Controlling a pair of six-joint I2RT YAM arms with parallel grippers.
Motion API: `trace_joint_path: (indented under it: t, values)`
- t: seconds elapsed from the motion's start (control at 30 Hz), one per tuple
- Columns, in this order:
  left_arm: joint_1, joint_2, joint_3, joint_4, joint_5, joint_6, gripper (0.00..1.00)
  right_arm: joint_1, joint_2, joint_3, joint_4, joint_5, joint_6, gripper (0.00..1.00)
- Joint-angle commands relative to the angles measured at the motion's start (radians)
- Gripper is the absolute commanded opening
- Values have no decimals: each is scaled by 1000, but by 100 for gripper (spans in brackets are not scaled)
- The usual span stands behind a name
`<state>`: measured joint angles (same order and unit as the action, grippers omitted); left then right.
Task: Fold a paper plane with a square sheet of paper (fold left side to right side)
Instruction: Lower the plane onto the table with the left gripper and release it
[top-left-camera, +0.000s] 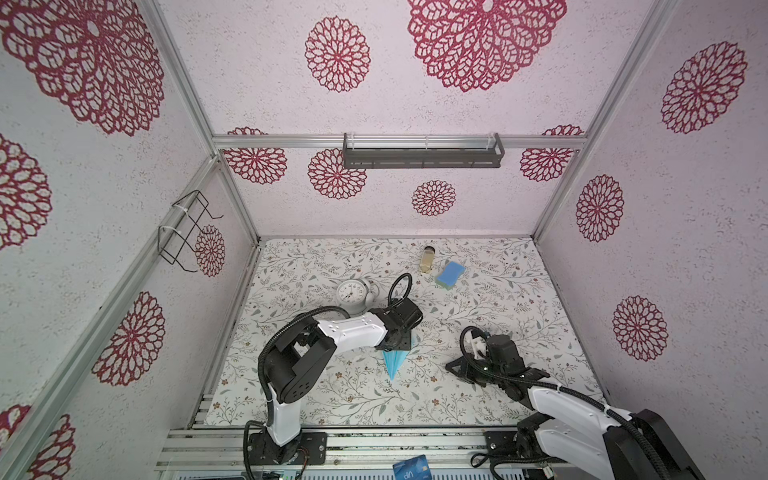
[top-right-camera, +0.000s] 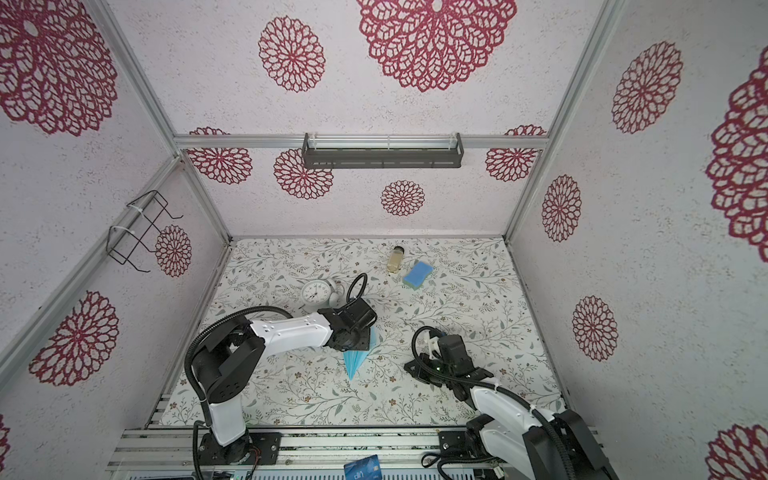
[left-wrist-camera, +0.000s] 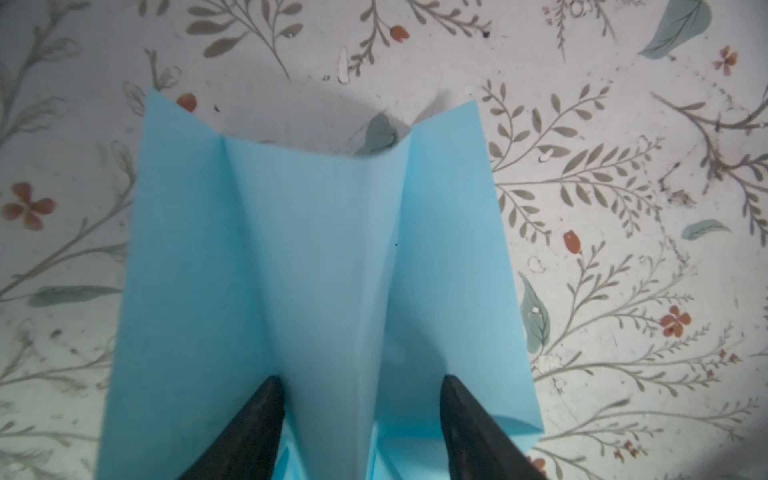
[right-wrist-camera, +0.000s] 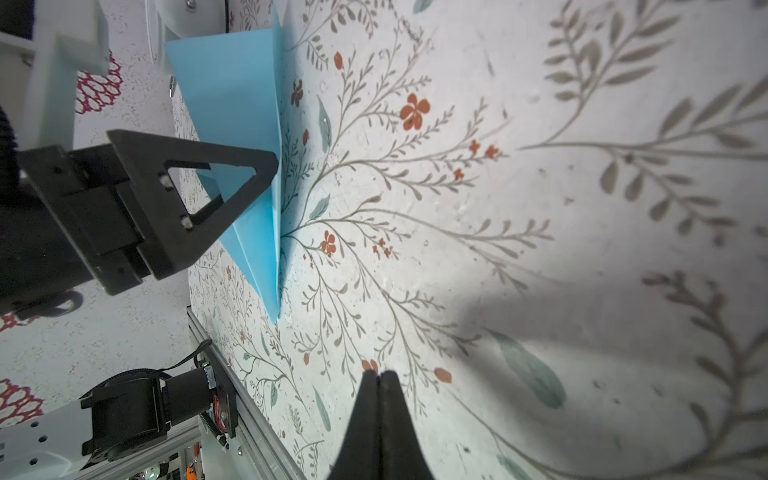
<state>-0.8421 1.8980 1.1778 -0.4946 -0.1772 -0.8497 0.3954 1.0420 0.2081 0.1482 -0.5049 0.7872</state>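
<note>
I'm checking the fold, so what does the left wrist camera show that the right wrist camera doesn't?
Only the left wrist: creases across the paper plane, and the left gripper with jaws open either side of the middle fold. Only the right wrist: the plane's pointed nose and the shut right gripper. Both: the plane, the left gripper and the flowered table.
</note>
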Motion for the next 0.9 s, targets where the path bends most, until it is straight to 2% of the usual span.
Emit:
trace_joint_path:
  t: [0.0,0.23,0.37,0.47,0.67,0.87]
  values:
    - [1,14,-10,43,-10,-13,63,6,-1,29,-3,7,9,0]
    - [11,34,22,63,17,-7,62,4,-3,63,-50,14,-18,0]
    - [14,54,46,84,34,-8,56,-1,-8,80,-71,17,-29,0]
    - [22,97,74,98,50,-14,56,-9,-14,88,-88,14,-37,0]
    - [40,140,146,116,79,-29,57,-37,-39,99,-128,7,-49,0]
    - [55,89,208,76,60,2,61,-75,-86,113,-185,7,-61,0]
